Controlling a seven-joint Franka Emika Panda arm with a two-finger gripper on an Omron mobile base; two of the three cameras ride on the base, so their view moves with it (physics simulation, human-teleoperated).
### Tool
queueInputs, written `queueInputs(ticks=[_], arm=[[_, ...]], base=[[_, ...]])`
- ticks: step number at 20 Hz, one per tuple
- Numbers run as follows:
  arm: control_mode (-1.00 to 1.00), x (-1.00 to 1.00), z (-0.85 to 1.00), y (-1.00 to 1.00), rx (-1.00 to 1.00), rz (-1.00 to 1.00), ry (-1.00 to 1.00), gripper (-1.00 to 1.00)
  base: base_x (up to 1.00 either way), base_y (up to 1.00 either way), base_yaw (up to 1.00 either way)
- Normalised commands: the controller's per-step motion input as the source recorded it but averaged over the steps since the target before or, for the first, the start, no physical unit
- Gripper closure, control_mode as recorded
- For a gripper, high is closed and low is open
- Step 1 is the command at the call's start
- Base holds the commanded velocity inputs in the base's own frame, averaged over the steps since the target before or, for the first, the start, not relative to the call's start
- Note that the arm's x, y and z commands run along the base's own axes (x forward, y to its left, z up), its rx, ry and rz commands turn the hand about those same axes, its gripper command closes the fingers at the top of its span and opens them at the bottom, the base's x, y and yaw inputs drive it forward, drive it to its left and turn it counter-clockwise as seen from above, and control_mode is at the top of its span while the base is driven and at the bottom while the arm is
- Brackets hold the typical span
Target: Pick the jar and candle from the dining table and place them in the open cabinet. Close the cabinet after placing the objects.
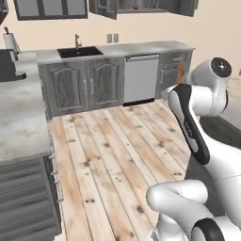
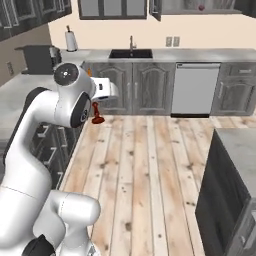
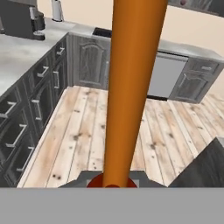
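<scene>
We see the hand [image 2: 98, 107] clenched on the candle [image 3: 133, 87], carried in the air over the wood floor [image 2: 145, 165], w/ the red base [image 2: 96, 119] hanging under the hand. Cabinet [image 2: 200, 7] is up on the far wall, door [image 2: 155, 9] open, above the tabletop w/ sink [image 2: 130, 53].

Marble counter [image 2: 200, 54], black sink [image 2: 131, 53] set in; plank floor [image 2: 150, 165]
</scene>
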Motion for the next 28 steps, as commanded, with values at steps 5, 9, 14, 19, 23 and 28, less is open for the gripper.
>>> queueInputs(ticks=[5,9,14,19,23,28], arm=[[1.00,0.00,0.00,0.00,0.00,0.00,0.00,1.00],[1.00,0.00,0.00,0.00,0.00,0.00,0.00,1.00],[1.00,0.00,0.00,0.00,0.00,0.00,0.00,1.00],[1.00,0.00,0.00,0.00,0.00,0.00,0.00,1.00],[1.00,0.00,0.00,0.00,0.00,0.00,0.00,1.00],[1.00,0.00,0.00,0.00,0.00,0.00,0.00,1.00]], base=[[1.00,0.10,0.02],[1.00,-0.17,0.09],[1.00,-0.34,0.13],[1.00,-0.20,0.11],[1.00,-0.19,0.08],[0.89,-0.39,0.00]])
